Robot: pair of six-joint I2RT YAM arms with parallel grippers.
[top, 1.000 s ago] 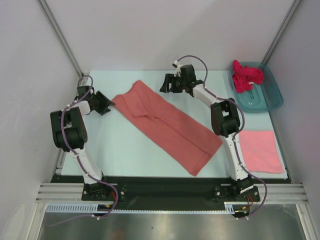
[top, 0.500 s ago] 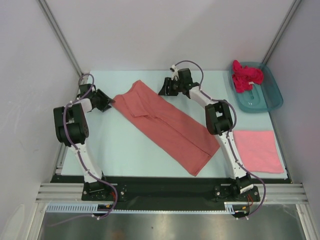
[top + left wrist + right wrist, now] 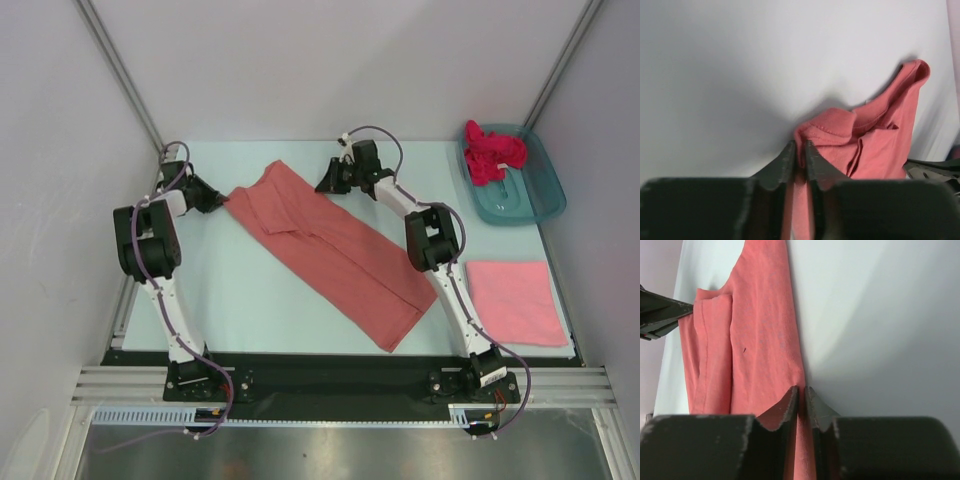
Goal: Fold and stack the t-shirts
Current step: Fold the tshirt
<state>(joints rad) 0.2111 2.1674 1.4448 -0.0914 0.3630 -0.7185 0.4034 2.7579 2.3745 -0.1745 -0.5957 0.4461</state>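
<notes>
A salmon-coral t-shirt (image 3: 330, 250) lies folded lengthwise in a long diagonal strip across the table. My left gripper (image 3: 222, 200) is shut on its far-left corner, and the wrist view shows the cloth (image 3: 860, 145) pinched between the black jaws (image 3: 799, 150). My right gripper (image 3: 322, 182) is shut on the strip's far edge, where the fabric (image 3: 760, 340) runs down between the jaws (image 3: 801, 392). A folded lighter pink t-shirt (image 3: 515, 300) lies flat at the near right. A bright magenta t-shirt (image 3: 492, 150) sits crumpled in the tub.
A teal plastic tub (image 3: 535, 195) stands at the far right corner. White enclosure walls with metal posts surround the table. The arms' bases and a black rail run along the near edge.
Both grippers have closed onto the salmon-coral shirt's far end. The left moved a little farther back; the right shifted slightly left along the far edge.
</notes>
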